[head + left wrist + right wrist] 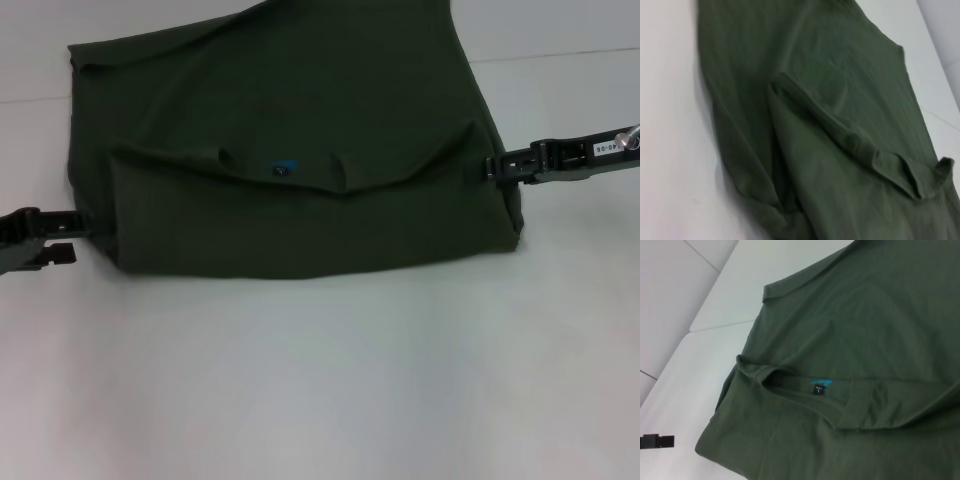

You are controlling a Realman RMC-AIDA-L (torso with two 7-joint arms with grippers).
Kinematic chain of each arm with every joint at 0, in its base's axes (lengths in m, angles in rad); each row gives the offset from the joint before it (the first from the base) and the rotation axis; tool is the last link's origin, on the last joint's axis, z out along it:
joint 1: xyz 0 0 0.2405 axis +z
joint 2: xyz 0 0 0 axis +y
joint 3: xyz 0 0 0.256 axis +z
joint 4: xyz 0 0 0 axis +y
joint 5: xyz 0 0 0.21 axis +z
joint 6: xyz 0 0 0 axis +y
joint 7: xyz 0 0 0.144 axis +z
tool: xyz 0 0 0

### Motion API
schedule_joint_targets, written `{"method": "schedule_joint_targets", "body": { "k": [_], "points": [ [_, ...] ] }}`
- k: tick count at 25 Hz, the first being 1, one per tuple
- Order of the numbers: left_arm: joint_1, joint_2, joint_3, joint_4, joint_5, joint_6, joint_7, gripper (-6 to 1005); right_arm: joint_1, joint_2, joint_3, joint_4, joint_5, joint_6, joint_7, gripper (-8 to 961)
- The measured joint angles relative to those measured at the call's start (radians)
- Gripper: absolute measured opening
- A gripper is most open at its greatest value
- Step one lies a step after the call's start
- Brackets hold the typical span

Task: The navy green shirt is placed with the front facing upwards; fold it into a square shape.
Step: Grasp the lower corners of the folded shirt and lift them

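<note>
The shirt (300,160) lies on the white worktop (320,380), its near part doubled over so the collar label (283,168) shows. My left end effector (70,240) and right end effector (497,167) flank that fold's ends, probably to keep it even; whether they grip, I cannot tell.

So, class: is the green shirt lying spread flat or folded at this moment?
Folded. The navy green shirt has its near part doubled back, collar label at that flap's edge. The left gripper and right gripper flank it.
</note>
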Motion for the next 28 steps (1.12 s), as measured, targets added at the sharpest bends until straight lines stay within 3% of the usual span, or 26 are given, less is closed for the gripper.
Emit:
{"method": "schedule_joint_targets", "body": {
  "k": [4,12,28],
  "points": [
    [-0.010,-0.003,0.015,-0.031,0.001,-0.050,-0.012,761,-0.004,-0.005,0.001,0.000,0.001,-0.001,0.011,827],
    [-0.038,-0.011,0.145,-0.109,0.005,-0.223,-0.073,758,-0.006,-0.009,0.004,0.000,0.004,-0.003,0.029,828],
    [-0.091,-0.021,0.192,-0.169,0.010,-0.242,-0.079,750,-0.013,-0.009,0.017,0.000,0.001,0.000,0.029,827]
  ]
}}
